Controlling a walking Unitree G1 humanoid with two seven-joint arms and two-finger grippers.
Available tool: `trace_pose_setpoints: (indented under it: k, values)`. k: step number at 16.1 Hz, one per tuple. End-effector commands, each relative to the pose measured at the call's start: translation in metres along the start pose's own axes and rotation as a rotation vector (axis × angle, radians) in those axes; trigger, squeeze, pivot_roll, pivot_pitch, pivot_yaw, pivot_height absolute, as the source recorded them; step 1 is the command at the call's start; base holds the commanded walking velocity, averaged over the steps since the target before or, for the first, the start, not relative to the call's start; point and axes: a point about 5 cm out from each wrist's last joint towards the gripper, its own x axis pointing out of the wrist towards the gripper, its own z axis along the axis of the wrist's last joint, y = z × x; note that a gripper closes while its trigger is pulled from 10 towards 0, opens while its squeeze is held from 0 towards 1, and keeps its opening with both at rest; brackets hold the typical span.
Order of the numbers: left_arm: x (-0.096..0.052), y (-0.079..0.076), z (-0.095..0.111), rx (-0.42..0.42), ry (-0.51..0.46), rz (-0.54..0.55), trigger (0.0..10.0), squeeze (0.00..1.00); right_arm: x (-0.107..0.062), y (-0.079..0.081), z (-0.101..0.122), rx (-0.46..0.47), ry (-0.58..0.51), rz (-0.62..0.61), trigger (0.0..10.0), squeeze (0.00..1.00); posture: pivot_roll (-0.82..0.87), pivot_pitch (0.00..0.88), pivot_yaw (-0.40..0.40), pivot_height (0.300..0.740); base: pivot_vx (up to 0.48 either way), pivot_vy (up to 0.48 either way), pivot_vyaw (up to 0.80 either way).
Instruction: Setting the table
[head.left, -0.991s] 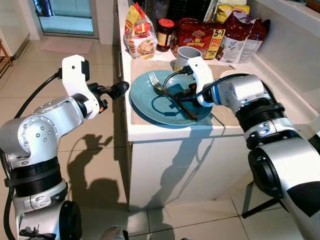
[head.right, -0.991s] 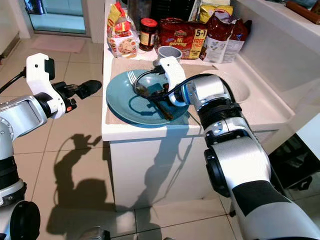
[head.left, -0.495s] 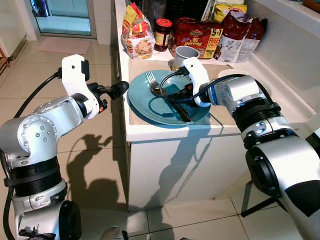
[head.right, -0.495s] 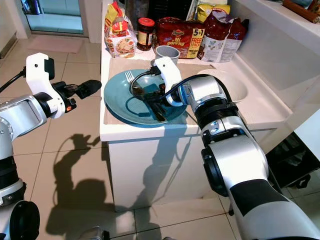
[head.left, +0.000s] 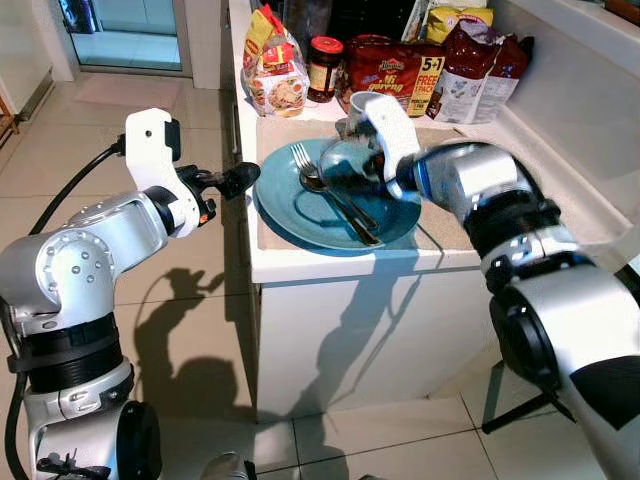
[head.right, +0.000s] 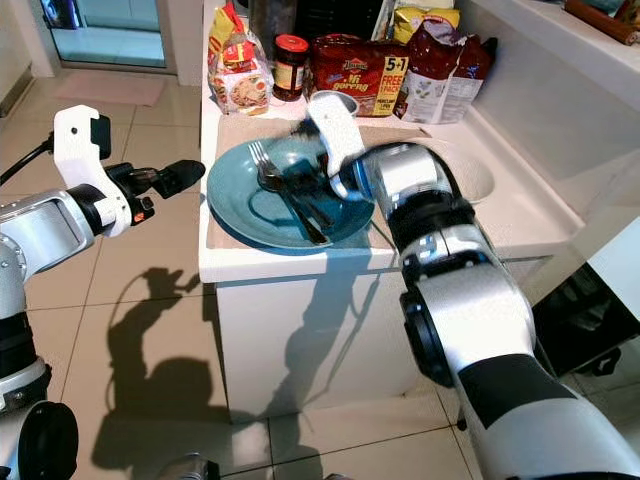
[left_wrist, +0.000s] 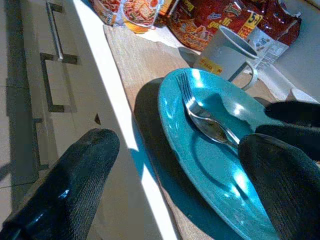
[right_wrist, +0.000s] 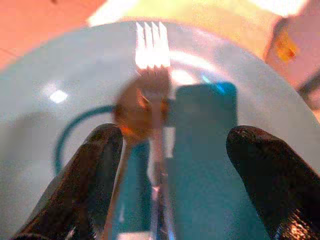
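A teal plate (head.left: 300, 205) lies on a beige placemat (head.left: 292, 130) at the counter's near left corner. A fork (head.left: 301, 157) and a spoon (head.left: 313, 181) lie side by side across the plate, handles toward me. My right gripper (head.left: 350, 165) hovers blurred just above the plate's far side; in its wrist view the gripper (right_wrist: 175, 137) is open, with the fork (right_wrist: 151, 55) and spoon (right_wrist: 134, 111) below the gap. My left gripper (head.left: 240, 178) is open and empty, held off the counter's left edge beside the plate (left_wrist: 210, 170).
A grey mug (left_wrist: 225, 52) stands just behind the plate. Snack packets (head.left: 395, 72), a noodle bag (head.left: 275, 70) and a red-lidded jar (head.left: 325, 68) line the back of the counter. A white bowl (head.right: 470, 170) sits right of the plate. Tiled floor (head.left: 190, 300) lies to the left.
My right gripper has lifted slightly over the plate, leaving the fork and spoon lying on it. The left arm has stayed put.
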Motion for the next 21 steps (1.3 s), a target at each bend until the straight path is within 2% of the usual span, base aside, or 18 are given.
trace_pose_setpoints:
  k: [1, 3, 4, 5, 10, 12, 13, 14, 15, 16, 19, 21]
  values:
    - [0.002, -0.01, 0.006, 0.014, -0.01, -0.049, 10.0, 0.0, -0.002, 0.002, 0.005, 0.018, -0.012, 0.03, 10.0, 0.9, 0.02, 0.02, -0.132, 0.74, 0.0, 0.0, 0.0]
    - [0.003, -0.011, 0.006, 0.017, -0.011, -0.055, 10.0, 0.0, 0.003, 0.007, -0.003, -0.014, 0.021, 0.057, 10.0, 0.87, 0.02, 0.017, -0.131, 0.74, 0.0, 0.0, 0.0]
    - [0.003, -0.011, 0.006, 0.018, -0.011, -0.057, 10.0, 0.0, 0.007, 0.008, -0.011, -0.034, 0.054, 0.058, 10.0, 0.74, 0.02, 0.012, -0.132, 0.74, 0.0, 0.0, 0.0]
    - [0.003, -0.012, 0.006, 0.019, -0.011, -0.058, 10.0, 0.0, 0.01, 0.009, -0.017, -0.039, 0.084, 0.056, 10.0, 0.0, 0.02, 0.011, -0.132, 0.74, 0.0, 0.0, 0.0]
    - [0.002, -0.012, 0.005, 0.024, -0.007, -0.058, 10.0, 0.0, 0.015, 0.009, -0.034, -0.008, 0.143, 0.03, 10.0, 0.0, 0.03, 0.012, -0.136, 0.74, 0.0, 0.0, 0.0]
    - [0.0, -0.011, 0.003, 0.025, -0.001, -0.054, 10.0, 0.0, 0.016, 0.012, -0.04, 0.066, 0.143, 0.086, 10.0, 0.0, 0.03, 0.017, -0.136, 0.74, 0.0, 0.0, 0.0]
    - [-0.002, -0.009, 0.001, 0.024, 0.001, -0.046, 10.0, 0.0, 0.017, 0.012, -0.044, 0.081, 0.153, 0.098, 9.3, 0.0, 0.03, 0.009, -0.133, 0.74, 0.0, 0.0, 0.0]
    - [-0.002, -0.007, 0.0, 0.026, -0.001, -0.038, 10.0, 0.0, 0.017, 0.012, -0.046, 0.084, 0.156, 0.098, 6.3, 0.0, 0.04, 0.006, -0.132, 0.74, 0.0, 0.0, 0.0]
    - [-0.003, -0.004, -0.001, 0.023, -0.001, -0.02, 10.0, 0.0, 0.017, 0.012, -0.049, 0.091, 0.161, 0.098, 0.5, 0.0, 0.04, 0.0, -0.13, 0.74, 0.0, 0.0, 0.0]
    - [-0.004, -0.001, -0.002, 0.013, 0.0, -0.007, 10.0, 0.0, 0.017, 0.011, -0.052, 0.101, 0.17, 0.097, 0.0, 0.0, 0.04, 0.0, -0.128, 0.74, 0.0, 0.0, 0.0]
    - [0.001, 0.003, -0.005, 0.013, 0.027, 0.01, 10.0, 0.0, 0.015, 0.006, -0.061, 0.106, 0.202, 0.084, 0.0, 0.0, 0.04, 0.0, -0.118, 0.74, 0.0, 0.0, 0.0]
    - [0.007, 0.003, -0.005, -0.015, 0.032, 0.0, 10.0, 0.0, 0.013, 0.003, -0.059, 0.109, 0.195, 0.073, 0.0, 0.0, 0.04, 0.0, -0.113, 0.74, 0.0, 0.0, 0.0]
